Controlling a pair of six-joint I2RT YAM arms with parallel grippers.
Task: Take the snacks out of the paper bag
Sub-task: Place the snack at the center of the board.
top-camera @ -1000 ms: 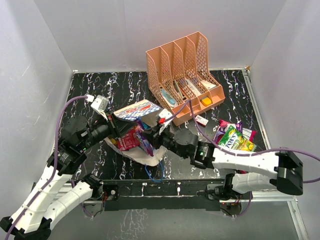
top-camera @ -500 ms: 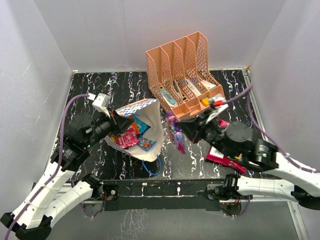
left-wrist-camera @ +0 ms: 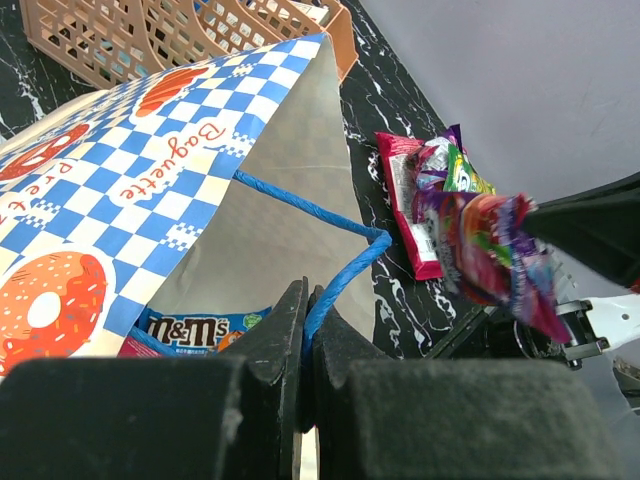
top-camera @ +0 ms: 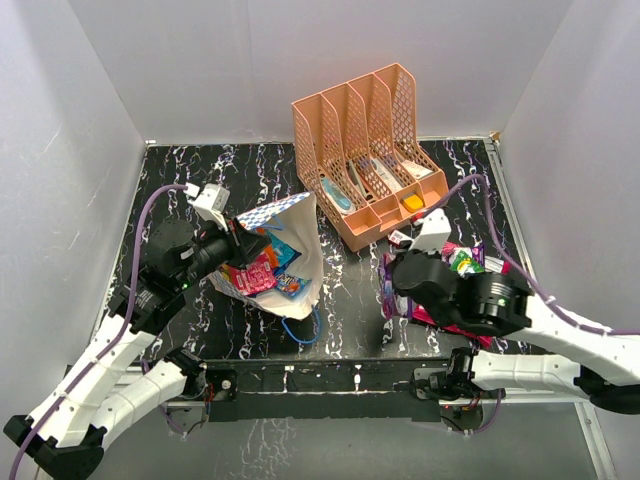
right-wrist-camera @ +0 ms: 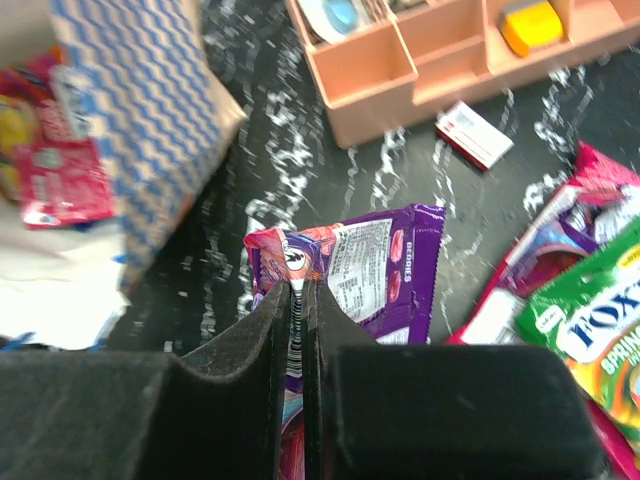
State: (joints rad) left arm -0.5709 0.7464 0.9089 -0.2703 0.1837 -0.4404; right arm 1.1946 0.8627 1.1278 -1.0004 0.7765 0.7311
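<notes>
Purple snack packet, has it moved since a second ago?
Yes. The purple packet moved right, from the mouth of the paper bag to beside the snack pile, in front of the peach organizer.

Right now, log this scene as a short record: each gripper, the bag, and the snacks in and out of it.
left gripper: shut on the blue cord handle
paper bag: mouth open, facing the right arm
right gripper: shut on a purple packet, outside the bag
in bag: blue M&M's packet, red packet
out of bag: green packet and magenta packet, lying right of the bag
</notes>
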